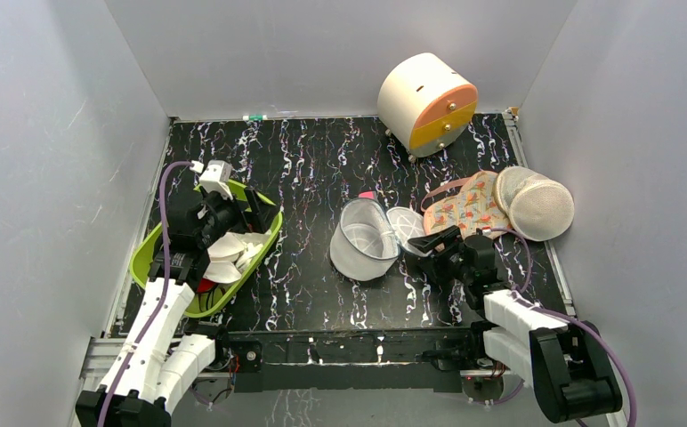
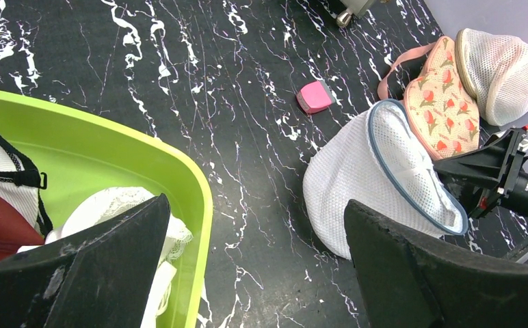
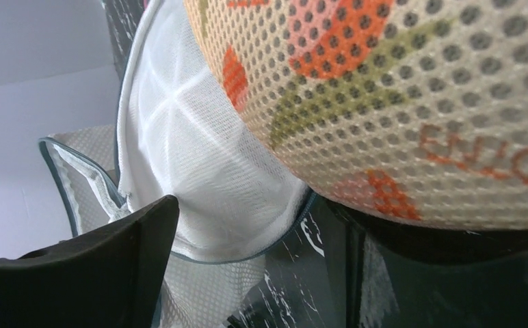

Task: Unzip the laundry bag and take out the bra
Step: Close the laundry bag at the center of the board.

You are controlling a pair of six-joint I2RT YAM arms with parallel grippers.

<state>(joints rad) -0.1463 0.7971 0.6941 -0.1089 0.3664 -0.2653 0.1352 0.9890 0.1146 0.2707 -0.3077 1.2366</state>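
**Straddling the flap of the open laundry bag [image 1: 364,242]**

The bag lies unzipped with its mouth gaping. The right gripper [image 1: 425,241] sits just right of it, its jaws parted around the bag's round flap [image 1: 405,222] and not clamped on it. The left gripper [image 1: 249,212] hangs well left of the bag over a green tub [image 1: 271,229], jaws spread wide. A floral mesh piece [image 1: 464,209] lies just right of the bag.

Black with white marbled veining across the tabletop [image 1: 313,169]; lime green for the basin [image 2: 111,157]. White mesh with a grey-blue rim on the laundry bag [image 1: 351,253]. Cream with orange flowers on the mesh pouch [image 1: 464,209], pink on the small block [image 2: 314,97].
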